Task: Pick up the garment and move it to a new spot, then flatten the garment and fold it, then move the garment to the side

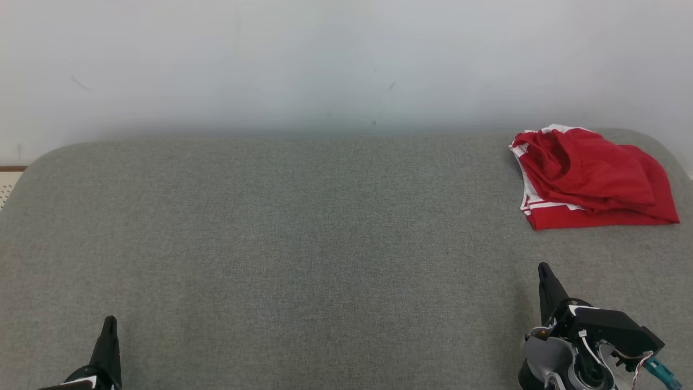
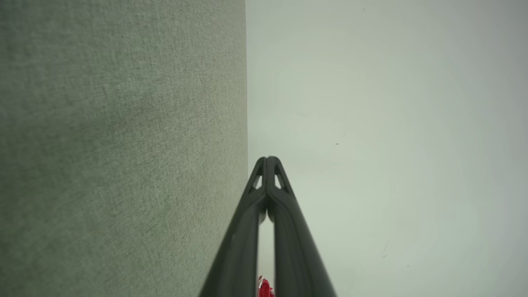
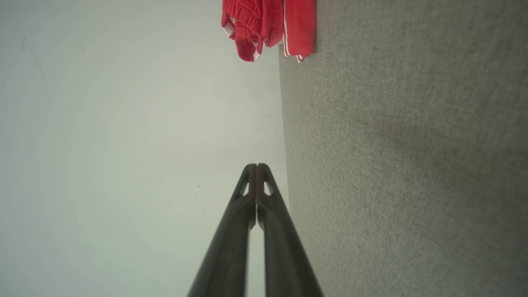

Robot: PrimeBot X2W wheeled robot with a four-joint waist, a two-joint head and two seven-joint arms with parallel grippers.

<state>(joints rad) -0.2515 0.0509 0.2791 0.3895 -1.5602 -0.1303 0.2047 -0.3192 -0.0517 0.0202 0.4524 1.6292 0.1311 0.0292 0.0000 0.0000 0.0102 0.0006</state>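
Folding looks done or not begun: crumpled red-and-white fabric garment [image 1: 590,176] lies at the grey upholstered surface's [image 1: 303,233] far right corner, both dark two-fingered grippers, left [image 1: 110,325] and right [image 1: 544,271], closed together, empty, near the front edge.

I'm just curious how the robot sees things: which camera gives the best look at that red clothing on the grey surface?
The head view: the whole red garment lies bunched at the far right. The right wrist view catches part of it, cut off at the top edge; the left wrist view shows a red scrap between the fingers.
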